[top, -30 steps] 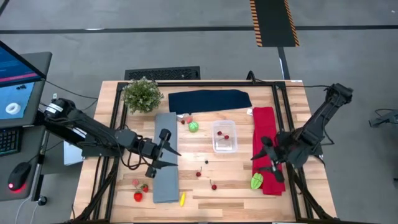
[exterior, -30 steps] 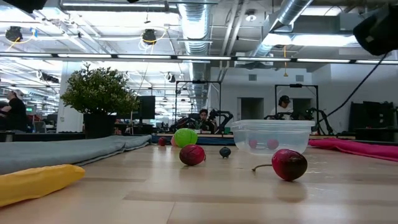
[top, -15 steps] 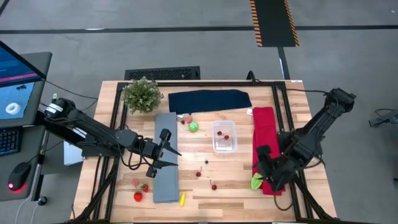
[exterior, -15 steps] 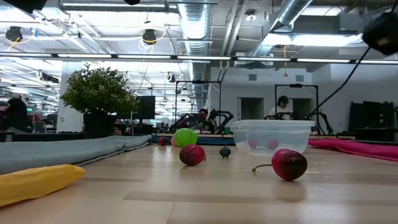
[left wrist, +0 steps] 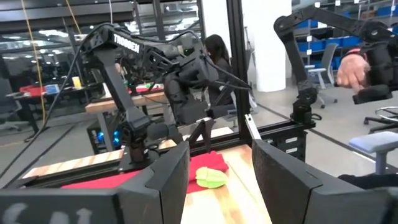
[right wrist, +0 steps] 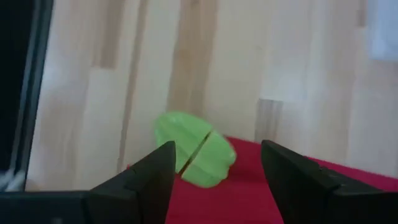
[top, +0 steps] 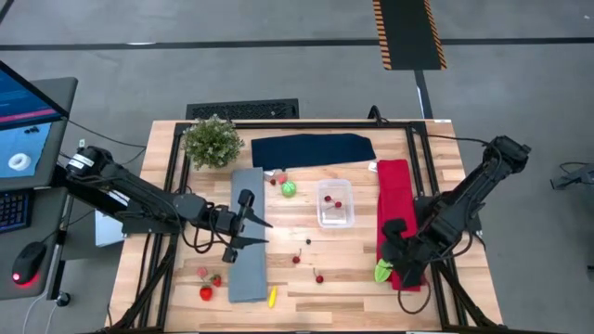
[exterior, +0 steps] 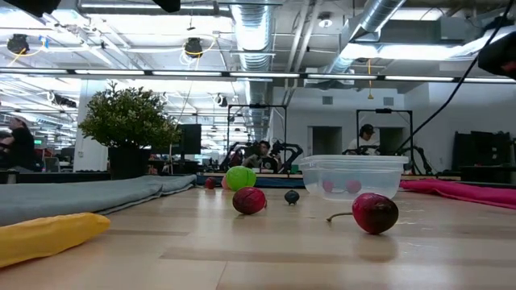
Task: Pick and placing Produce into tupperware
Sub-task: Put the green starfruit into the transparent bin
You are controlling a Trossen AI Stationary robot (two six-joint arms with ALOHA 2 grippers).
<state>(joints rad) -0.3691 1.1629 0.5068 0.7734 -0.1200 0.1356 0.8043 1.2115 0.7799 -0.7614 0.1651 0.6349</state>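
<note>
The clear tupperware stands mid-table with small red pieces inside; the low view shows it too. Produce lies scattered: a green ball, two dark cherries, strawberries, a yellow piece. A lime-green piece rests half on the red cloth's edge. My right gripper hangs open just above it, pointing steeply down and touching nothing. My left gripper hovers open over the grey cloth, pointing level toward the table's right.
A potted plant stands at the far left corner and a navy cloth lies along the far edge. The red cloth runs down the right side. Bare wood lies between the tupperware and the near edge. People show in the room beyond.
My right gripper has moved toward the table's near edge and tipped from a shallow slant to point steeply down over the lime-green piece. The produce and the tupperware have stayed where they were.
</note>
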